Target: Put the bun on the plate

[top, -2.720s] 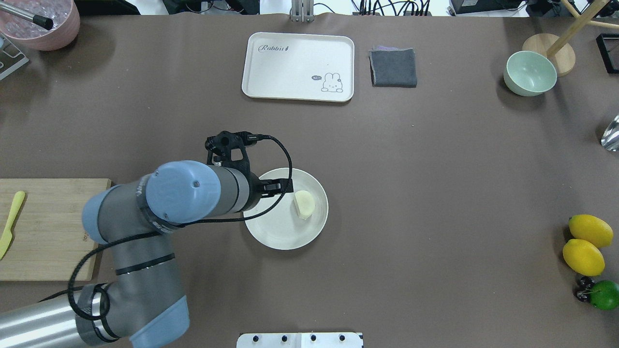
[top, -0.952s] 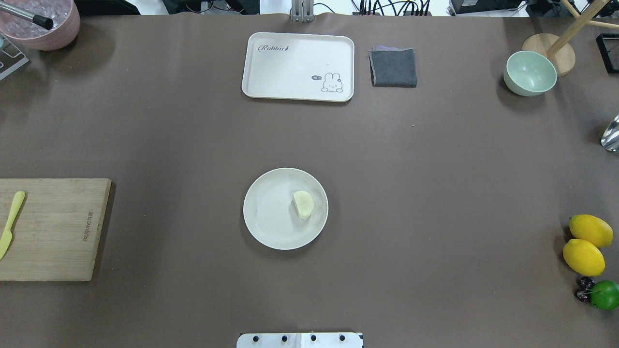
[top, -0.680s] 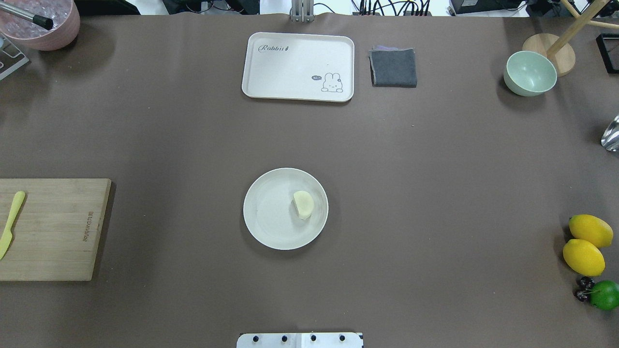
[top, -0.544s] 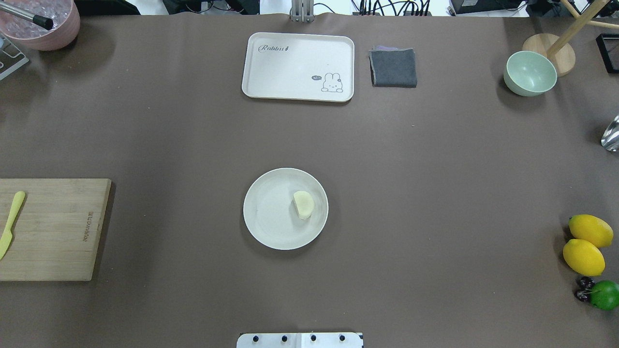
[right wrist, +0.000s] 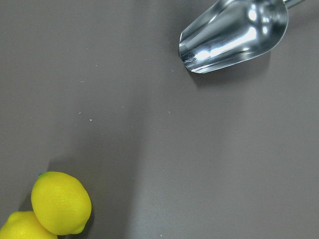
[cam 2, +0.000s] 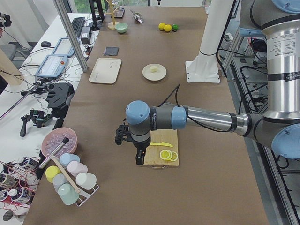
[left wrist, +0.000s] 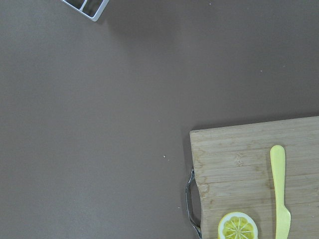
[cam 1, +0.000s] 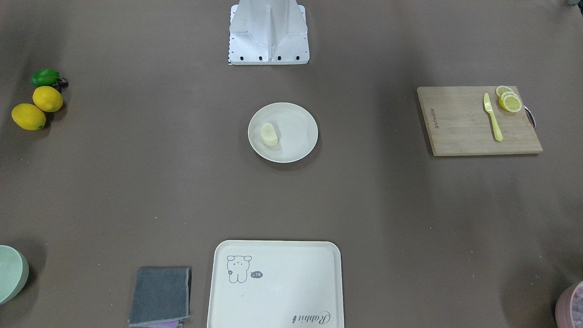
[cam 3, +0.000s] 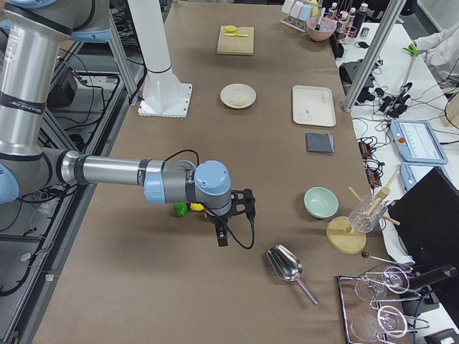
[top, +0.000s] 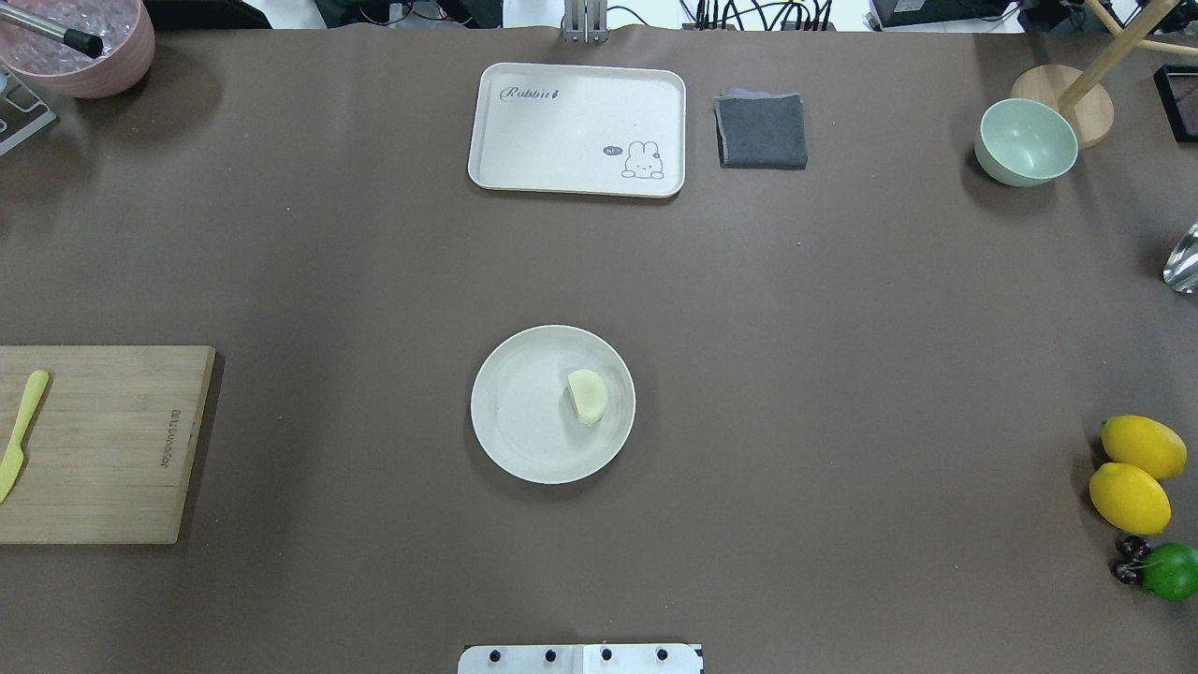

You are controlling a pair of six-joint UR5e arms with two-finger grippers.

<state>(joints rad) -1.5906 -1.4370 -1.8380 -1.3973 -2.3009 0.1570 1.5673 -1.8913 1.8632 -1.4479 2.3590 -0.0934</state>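
The bun is lying on the plate, off-centre toward the right arm's side, with nothing gripping it. A few seconds ago the left end effector was hanging right beside it over the plate. Now the left end effector is hovering well apart from both, out over the handle end of the cutting board, with the lemon slices and the yellow knife just beside it. I am judging the placing as done, with the arm simply clearing away. Whether its fingers are spread or pressed together cannot be told from here.

The right end effector is hanging equally far from the plate, near the lemons and the metal scoop; its state cannot be told either.

The brown tabletop is lying flat and matte, carrying the tray, grey cloth and green bowl well away from both end effectors. Benches with cables and screens are running along the far side.
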